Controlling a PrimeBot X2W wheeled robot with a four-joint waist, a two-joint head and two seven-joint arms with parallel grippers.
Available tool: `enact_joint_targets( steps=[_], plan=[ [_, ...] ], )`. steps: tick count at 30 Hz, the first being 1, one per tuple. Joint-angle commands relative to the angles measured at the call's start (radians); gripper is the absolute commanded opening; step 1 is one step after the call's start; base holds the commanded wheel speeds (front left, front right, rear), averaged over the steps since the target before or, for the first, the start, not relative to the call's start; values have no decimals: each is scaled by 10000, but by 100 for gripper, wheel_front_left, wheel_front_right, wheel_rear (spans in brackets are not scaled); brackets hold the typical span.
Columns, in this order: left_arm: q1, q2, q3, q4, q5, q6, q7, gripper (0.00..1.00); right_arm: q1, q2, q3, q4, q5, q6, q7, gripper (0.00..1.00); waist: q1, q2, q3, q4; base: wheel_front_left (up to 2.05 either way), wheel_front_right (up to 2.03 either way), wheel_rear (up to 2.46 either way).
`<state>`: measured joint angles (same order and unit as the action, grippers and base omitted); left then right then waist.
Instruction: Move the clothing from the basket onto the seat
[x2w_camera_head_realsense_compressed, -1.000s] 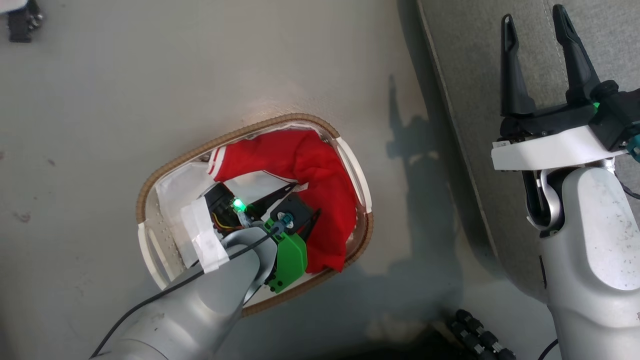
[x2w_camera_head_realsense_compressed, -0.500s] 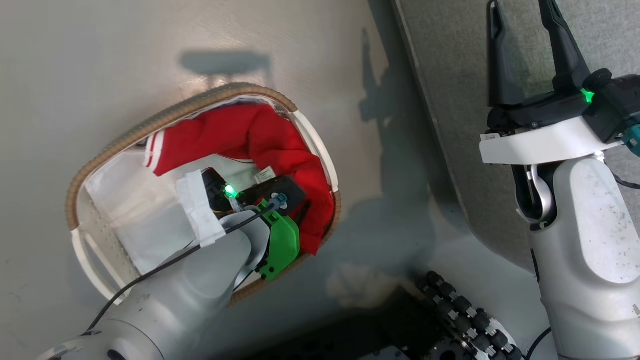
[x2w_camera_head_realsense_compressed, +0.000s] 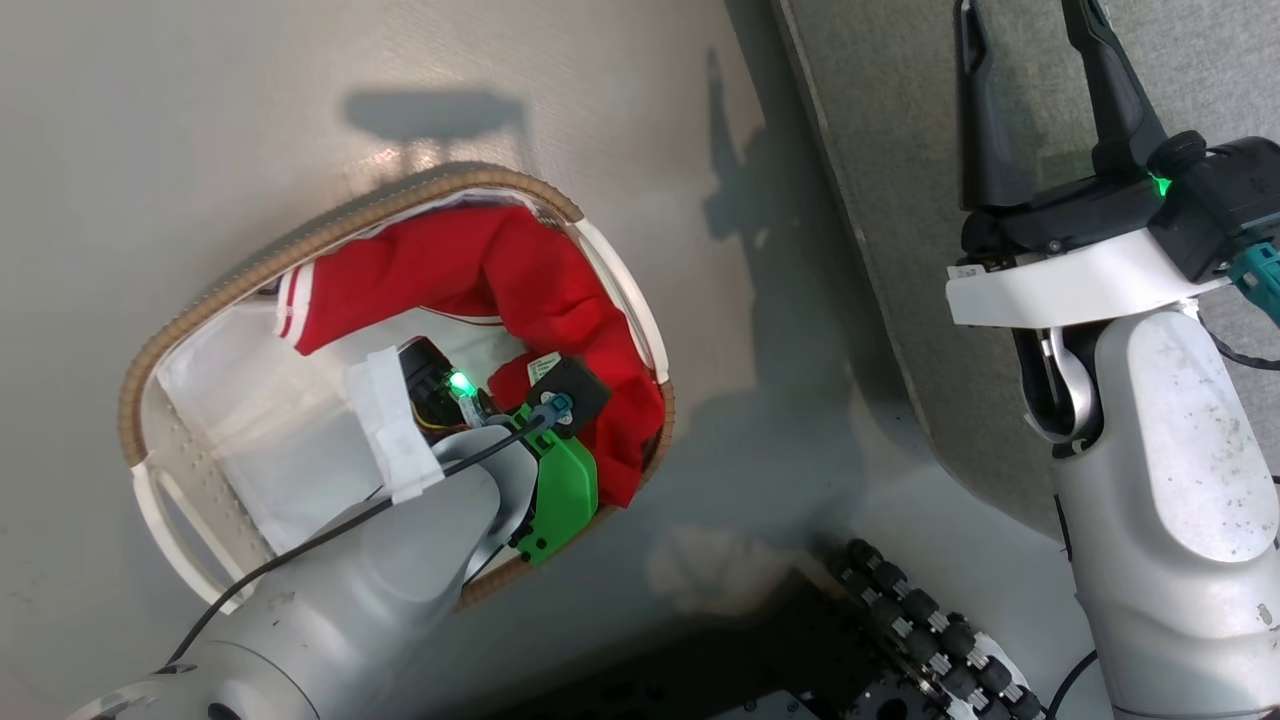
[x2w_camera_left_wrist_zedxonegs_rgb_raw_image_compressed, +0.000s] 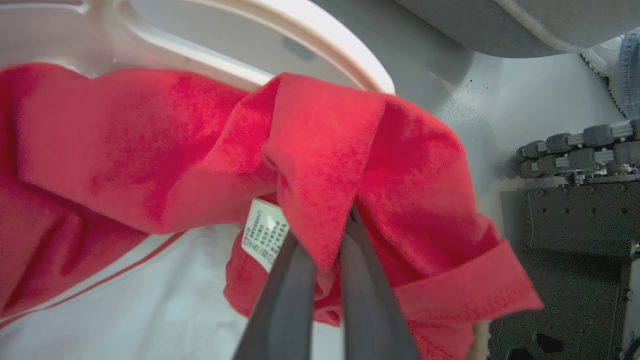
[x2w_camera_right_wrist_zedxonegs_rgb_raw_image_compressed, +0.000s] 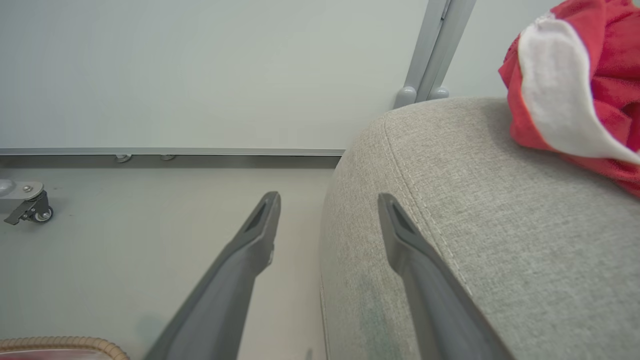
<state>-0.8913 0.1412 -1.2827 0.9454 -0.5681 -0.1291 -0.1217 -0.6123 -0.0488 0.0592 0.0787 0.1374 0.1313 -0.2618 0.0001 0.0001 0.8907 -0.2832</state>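
Note:
The basket (x2w_camera_head_realsense_compressed: 330, 235) stands on the floor left of the seat (x2w_camera_head_realsense_compressed: 900, 120). A red garment (x2w_camera_head_realsense_compressed: 520, 290) with white stripes lies curled along its far and right side. My left arm reaches down into the basket. In the left wrist view my left gripper (x2w_camera_left_wrist_zedxonegs_rgb_raw_image_compressed: 327, 245) is shut on a raised fold of this red garment (x2w_camera_left_wrist_zedxonegs_rgb_raw_image_compressed: 320, 150), its tips buried in the cloth beside a white label (x2w_camera_left_wrist_zedxonegs_rgb_raw_image_compressed: 265, 235). My right gripper (x2w_camera_head_realsense_compressed: 1030, 60) hangs open and empty above the seat's edge. Another red-and-white garment (x2w_camera_right_wrist_zedxonegs_rgb_raw_image_compressed: 585, 75) lies on the seat (x2w_camera_right_wrist_zedxonegs_rgb_raw_image_compressed: 475, 210).
A white liner sheet (x2w_camera_head_realsense_compressed: 250, 440) covers the basket's floor. My dark wheeled base (x2w_camera_head_realsense_compressed: 930, 620) sits just right of the basket. A person's shoe (x2w_camera_left_wrist_zedxonegs_rgb_raw_image_compressed: 607, 50) stands beside the seat. A caster (x2w_camera_right_wrist_zedxonegs_rgb_raw_image_compressed: 30, 210) stands left of the seat and a wall rail (x2w_camera_right_wrist_zedxonegs_rgb_raw_image_compressed: 175, 151) lies beyond the seat.
The head camera has swung, so the basket shows further left. My left gripper's fingers, apart a second ago, have shut on a fold of the red garment and bunched it up.

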Motion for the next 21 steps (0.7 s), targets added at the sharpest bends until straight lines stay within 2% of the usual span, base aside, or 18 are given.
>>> enact_joint_targets(
  steps=[1,12,21],
  plan=[
    [115,68,12,9,-166,-25,-211,0,16,-31,7,54,-108,-11,-49,100,-1,-1,-302,223,0,0,0],
    [464,-76,8,-173,-187,-26,-1381,0,775,-36,-218,521,-922,-11,-49,100,-1,-1,-2540,1347,0,0,0],
    [766,412,16,-1266,348,-26,-1444,0,1953,-37,-337,1163,-1391,-11,-49,100,-1,-1,-4988,2087,0,0,0]
  ],
)
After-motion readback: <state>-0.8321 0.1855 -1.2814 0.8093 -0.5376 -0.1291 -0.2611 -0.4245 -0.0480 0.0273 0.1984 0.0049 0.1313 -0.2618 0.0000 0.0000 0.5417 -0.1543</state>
